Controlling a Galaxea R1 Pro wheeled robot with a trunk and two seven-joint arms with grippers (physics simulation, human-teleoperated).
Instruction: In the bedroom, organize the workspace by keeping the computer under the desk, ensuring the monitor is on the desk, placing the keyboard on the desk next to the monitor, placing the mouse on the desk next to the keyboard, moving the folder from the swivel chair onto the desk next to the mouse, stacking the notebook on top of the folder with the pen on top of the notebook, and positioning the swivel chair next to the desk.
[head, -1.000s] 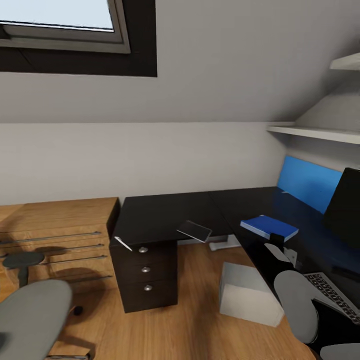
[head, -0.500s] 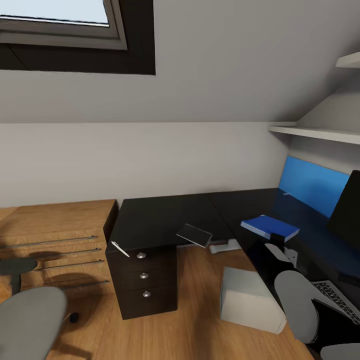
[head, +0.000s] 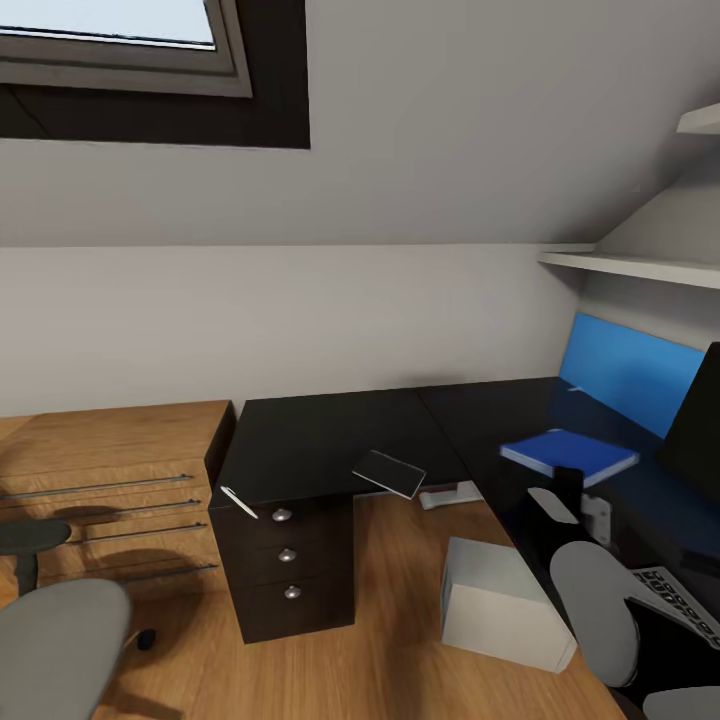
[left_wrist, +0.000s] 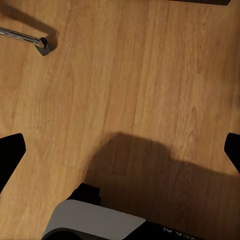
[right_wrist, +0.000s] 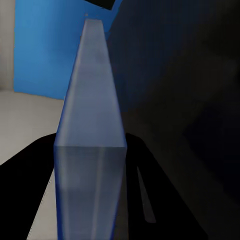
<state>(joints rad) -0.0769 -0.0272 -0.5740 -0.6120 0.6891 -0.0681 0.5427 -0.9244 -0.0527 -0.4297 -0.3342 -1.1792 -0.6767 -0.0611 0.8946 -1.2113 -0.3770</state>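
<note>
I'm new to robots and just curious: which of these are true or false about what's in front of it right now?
1. The right pincer grips the blue folder. True.
2. The keyboard lies on the floor. False: it rests on the desk, at its near right end.
3. The computer stands on the wooden floor. True.
4. The left pincer holds a pen. False: it is open, with nothing between its fingers, above the floor.
5. The folder rests on the swivel chair. False: it is over the desk top.
</note>
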